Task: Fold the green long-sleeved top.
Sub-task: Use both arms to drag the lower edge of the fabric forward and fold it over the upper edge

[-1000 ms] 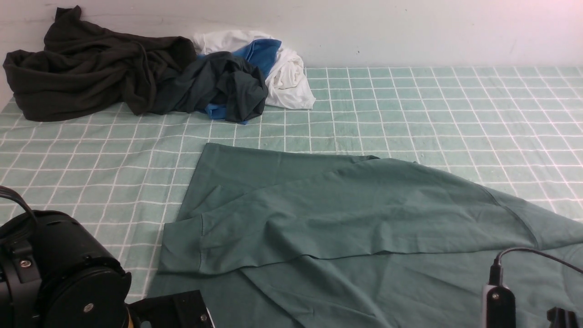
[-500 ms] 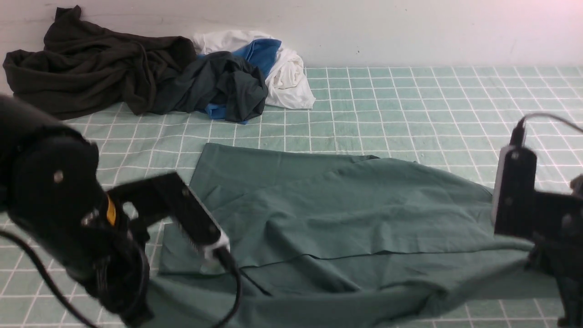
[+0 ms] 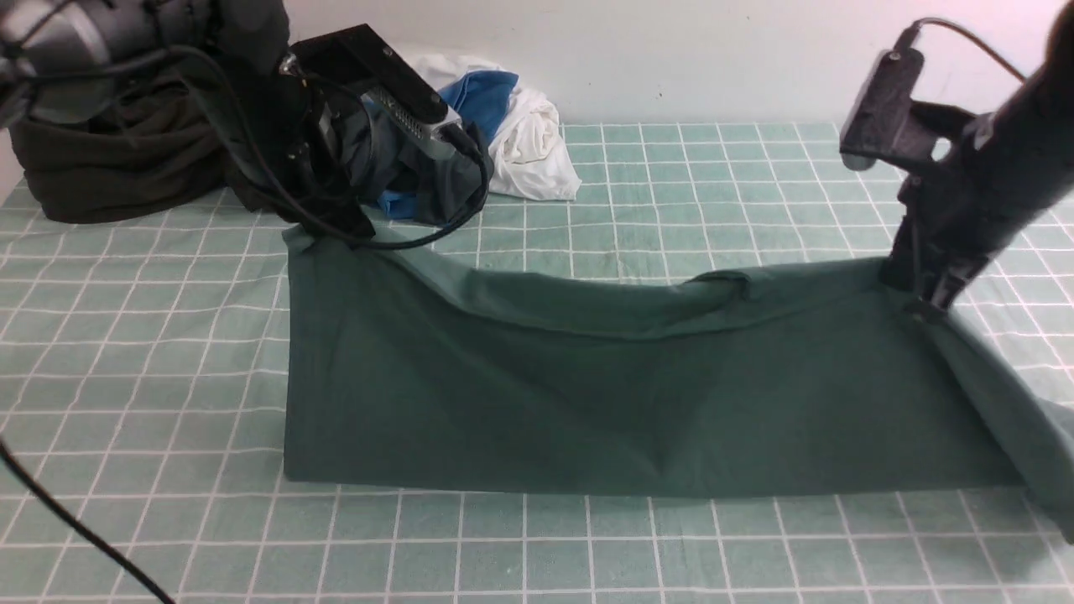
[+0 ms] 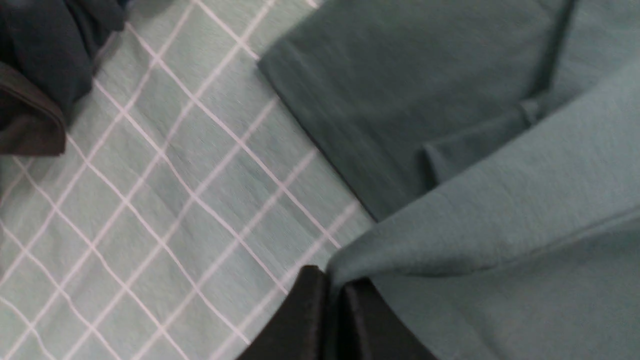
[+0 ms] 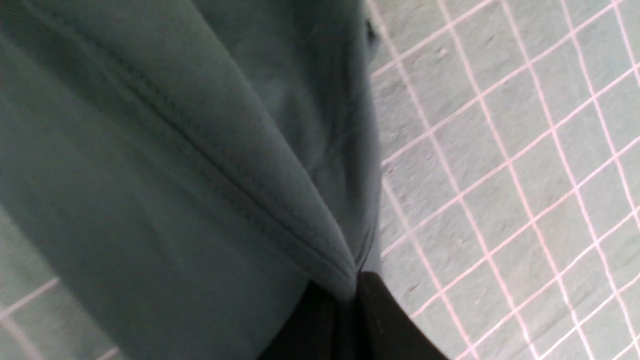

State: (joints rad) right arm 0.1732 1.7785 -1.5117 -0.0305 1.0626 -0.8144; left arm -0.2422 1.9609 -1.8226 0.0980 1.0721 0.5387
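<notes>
The green long-sleeved top of soft knit cloth stood up from the table like a low curtain. Its bottom fold rested on the pale green checked cover toward the near side, and its upper edge was lifted and sagged in the middle. Its long axis ran from left to right across the robot's front. The black left tool was pressed together on the upper left corner, and its wrist view showed the cloth pinched between the two dark tips, with a flat layer of the same top lying on the table beyond. The black right tool was likewise clamped on a seamed edge at the right end, past which a loose part of the cloth trailed toward the near right. Each arm thus held its own end, neither nearer the middle. Judging from this, the fold would turn on carrying the raised edge away from the robot, over the flat layer. Behind the left tool, by the wall, lay a heap of dark crumpled garments and a white and blue bundle of cloth, well apart from the right end.
</notes>
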